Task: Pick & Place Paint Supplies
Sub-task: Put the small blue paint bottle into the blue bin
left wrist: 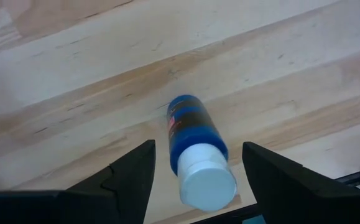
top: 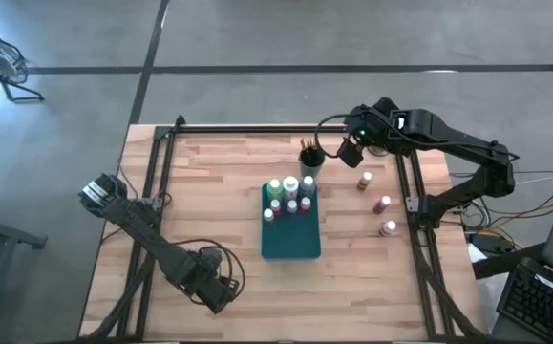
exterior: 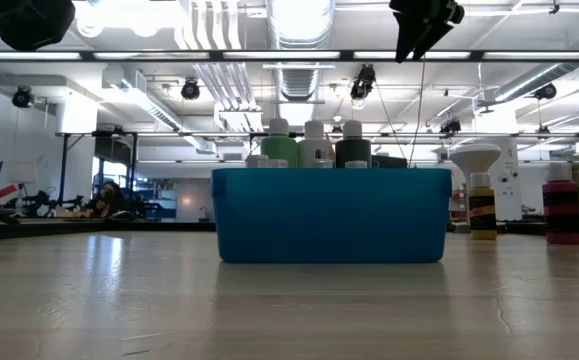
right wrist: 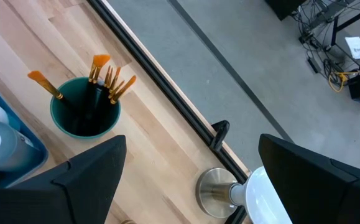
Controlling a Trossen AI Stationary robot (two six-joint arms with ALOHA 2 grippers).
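Left gripper (left wrist: 195, 180) spread — blue bottle (left wrist: 195, 149) stands untouched between its fingers.

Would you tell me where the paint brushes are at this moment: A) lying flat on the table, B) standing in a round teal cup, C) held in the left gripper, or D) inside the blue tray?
B: the brushes stand bristles-up in the round teal cup, beside the blue tray.

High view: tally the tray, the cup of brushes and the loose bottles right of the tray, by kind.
Tray: 1
Cup of brushes: 1
Loose bottles: 3
Total: 5
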